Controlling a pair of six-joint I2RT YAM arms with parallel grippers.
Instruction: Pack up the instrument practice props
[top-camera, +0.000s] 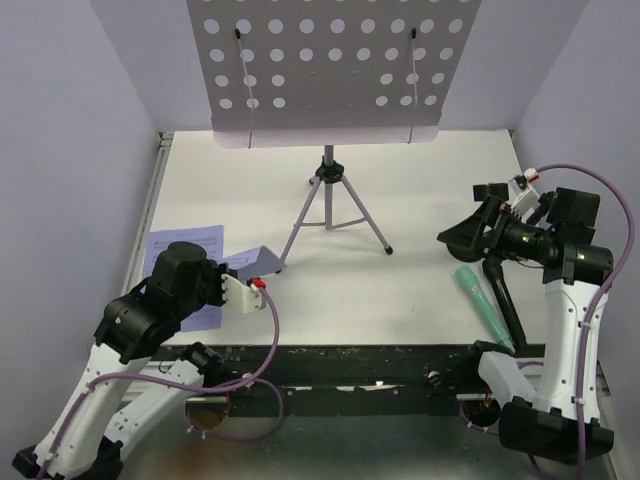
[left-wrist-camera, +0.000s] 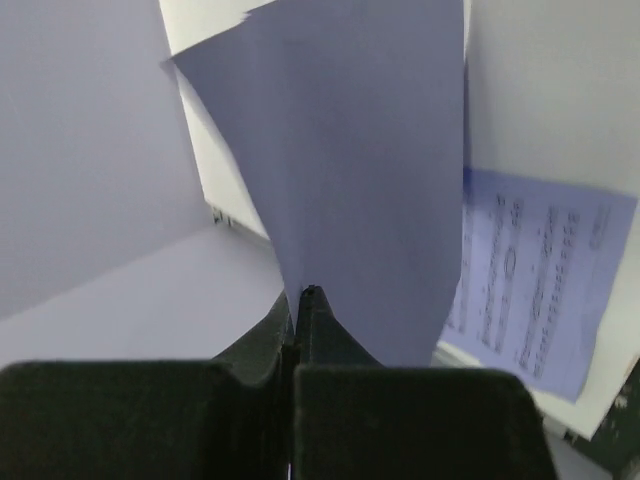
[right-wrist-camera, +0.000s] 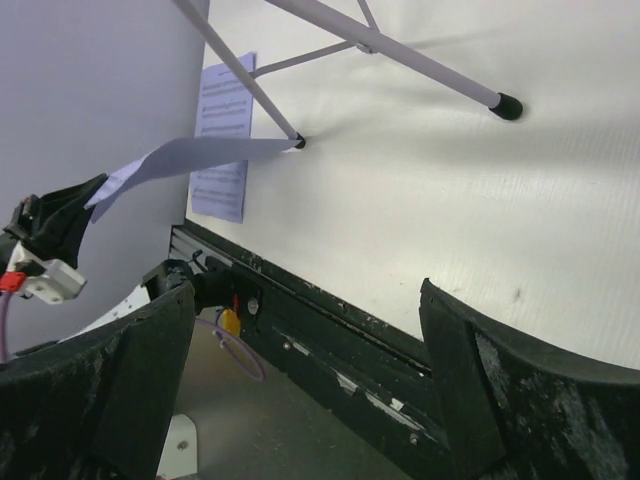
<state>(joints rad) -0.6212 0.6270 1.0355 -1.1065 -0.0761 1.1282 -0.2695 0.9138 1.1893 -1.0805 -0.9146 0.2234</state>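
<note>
Two arms rise from the near edge of the table, one at each side. The left gripper has its black fingers pressed together on the corner of a printed sheet-music page, pinching it so that the paper stands off the surface. In the left wrist view its blank lilac back fans out and upward from the pinch. In the right wrist view the same page runs as a sagging strip from the fingers to a point at or just beside the nearest tripod foot; whether paper and foot touch cannot be told.

A second page lies flat on the table by the left wall, print side up, partly covered by the left arm.

On the right side, the right gripper hangs above the table with its jaws spread wide and nothing between them. It points toward the left, across the table. Beneath that arm the mint-green microphone lies on its side near the front edge of the table, slanting from upper left to lower right.

Farther back, at mid-table, stands the lilac tripod on three splayed legs. Its perforated music rack spreads wide at the rear, with two thin wire page-holders hanging down its face.
</note>
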